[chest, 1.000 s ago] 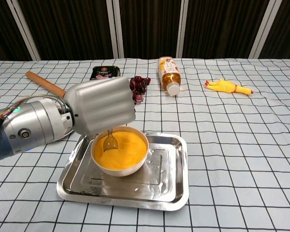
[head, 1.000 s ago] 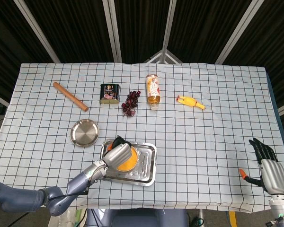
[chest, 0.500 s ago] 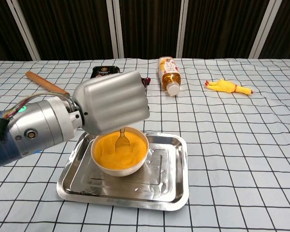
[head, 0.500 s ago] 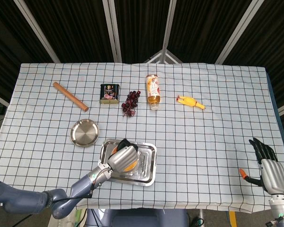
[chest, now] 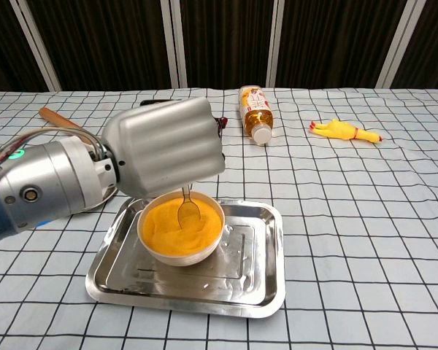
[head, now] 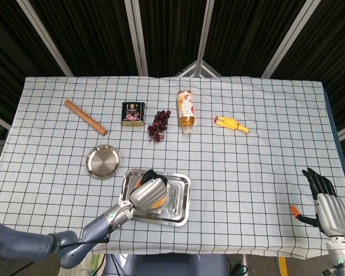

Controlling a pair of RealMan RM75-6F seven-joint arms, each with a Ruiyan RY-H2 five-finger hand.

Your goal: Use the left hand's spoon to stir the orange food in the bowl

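A white bowl [chest: 179,253] of orange food [chest: 174,227] stands in a steel tray [chest: 255,275] near the table's front edge. My left hand [chest: 163,148] hovers over the bowl and grips a clear spoon [chest: 187,210] whose tip dips into the orange food. From the head view the left hand [head: 148,192] covers most of the bowl [head: 155,202] in the tray [head: 181,201]. My right hand [head: 326,204] sits at the table's front right corner, fingers apart, holding nothing.
A small steel plate [head: 102,161] lies left of the tray. Along the far side lie a wooden rolling pin [head: 85,117], a dark tin [head: 133,113], grapes [head: 158,125], a bottle [head: 186,110] on its side and a yellow rubber chicken [head: 230,123]. The right hand's thumb has an orange tip.
The spoon has swept from the left part of the bowl toward its middle. My left hand shifted right and slightly up. The right hand has stayed still.
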